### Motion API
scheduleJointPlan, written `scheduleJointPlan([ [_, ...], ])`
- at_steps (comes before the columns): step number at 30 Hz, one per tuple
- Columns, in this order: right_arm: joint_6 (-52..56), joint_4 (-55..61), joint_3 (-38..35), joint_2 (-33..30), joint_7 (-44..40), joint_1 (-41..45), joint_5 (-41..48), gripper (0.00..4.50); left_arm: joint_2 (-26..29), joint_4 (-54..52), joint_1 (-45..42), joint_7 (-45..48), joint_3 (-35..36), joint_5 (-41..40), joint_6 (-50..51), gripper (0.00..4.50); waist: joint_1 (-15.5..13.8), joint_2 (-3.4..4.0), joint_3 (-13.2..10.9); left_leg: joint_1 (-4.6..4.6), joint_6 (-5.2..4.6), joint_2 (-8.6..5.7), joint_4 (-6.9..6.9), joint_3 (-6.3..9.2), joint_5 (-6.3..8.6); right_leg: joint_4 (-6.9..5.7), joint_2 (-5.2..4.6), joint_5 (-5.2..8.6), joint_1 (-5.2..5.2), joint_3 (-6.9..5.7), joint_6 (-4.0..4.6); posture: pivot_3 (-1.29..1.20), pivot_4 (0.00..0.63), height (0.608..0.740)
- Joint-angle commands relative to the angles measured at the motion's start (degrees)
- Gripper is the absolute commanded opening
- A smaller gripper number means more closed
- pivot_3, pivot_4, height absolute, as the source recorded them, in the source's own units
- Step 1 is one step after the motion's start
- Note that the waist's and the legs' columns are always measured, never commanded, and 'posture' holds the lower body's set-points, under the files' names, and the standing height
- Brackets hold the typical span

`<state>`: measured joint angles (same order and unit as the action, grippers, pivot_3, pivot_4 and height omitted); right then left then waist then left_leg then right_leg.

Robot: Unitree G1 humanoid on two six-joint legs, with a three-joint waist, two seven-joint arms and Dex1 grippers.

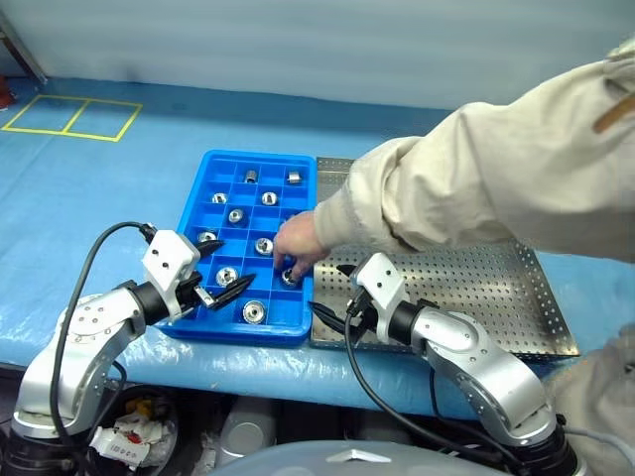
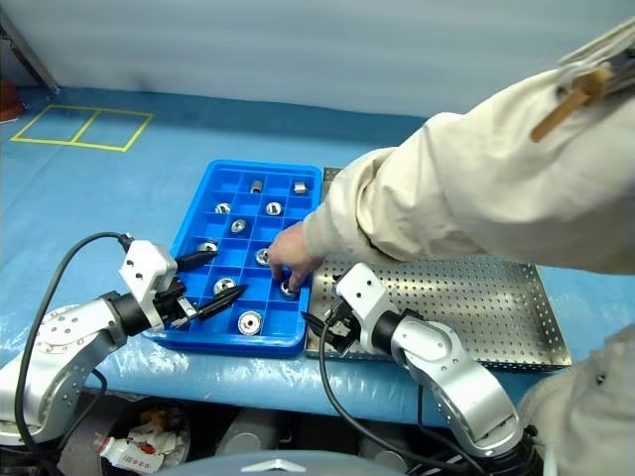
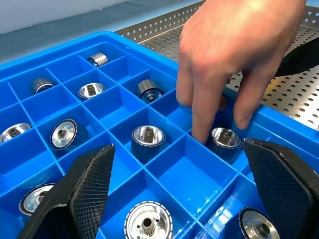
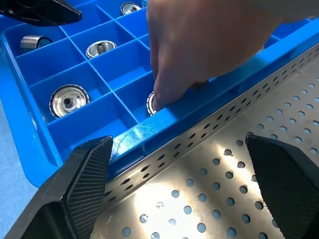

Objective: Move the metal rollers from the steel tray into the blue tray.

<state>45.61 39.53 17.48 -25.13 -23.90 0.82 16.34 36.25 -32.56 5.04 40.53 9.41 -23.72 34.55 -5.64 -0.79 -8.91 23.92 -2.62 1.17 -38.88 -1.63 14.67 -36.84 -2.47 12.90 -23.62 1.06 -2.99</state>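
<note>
Reaching from the right in the head view, a person's hand (image 1: 296,241) is set on one of the metal rollers (image 1: 290,277) in the blue tray (image 1: 210,169), left of the steel tray (image 1: 496,288). In the left wrist view, the left tool (image 3: 182,191) is spread wide over the near compartments. In the right wrist view, the right tool (image 4: 184,186) is held wide over the steel tray's near-left corner.

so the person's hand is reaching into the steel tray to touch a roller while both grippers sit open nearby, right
Not quite. The person's hand is reaching into the blue tray, not the steel tray; the left wrist view shows its fingertips at a roller in one compartment. The rest holds: the left gripper and right gripper are both open.
</note>
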Motion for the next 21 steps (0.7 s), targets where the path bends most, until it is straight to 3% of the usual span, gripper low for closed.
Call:
scheduleJointPlan([
  [1,-0.3,2.6,-1.15,-0.2,-0.01,-0.16,0.47,4.5,0.8,-1.35,-0.46,0.29,0.61,-1.26,-0.4,4.47,0.01,0.0,0.0,0.0,0.0,0.0,0.0,0.0,0.0,0.0,0.0,0.0,0.0,0.0,0.0,0.26,0.15,0.74],
  [21,-0.34,3.36,-1.13,-0.1,0.69,-1.28,0.24,4.5,2.53,-1.3,-1.09,1.18,-0.34,-3.02,0.17,4.47,0.07,0.01,-0.01,0.0,0.01,0.01,0.01,0.02,0.0,0.0,-0.01,0.01,-0.02,-0.01,0.02,0.25,0.15,0.74],
])
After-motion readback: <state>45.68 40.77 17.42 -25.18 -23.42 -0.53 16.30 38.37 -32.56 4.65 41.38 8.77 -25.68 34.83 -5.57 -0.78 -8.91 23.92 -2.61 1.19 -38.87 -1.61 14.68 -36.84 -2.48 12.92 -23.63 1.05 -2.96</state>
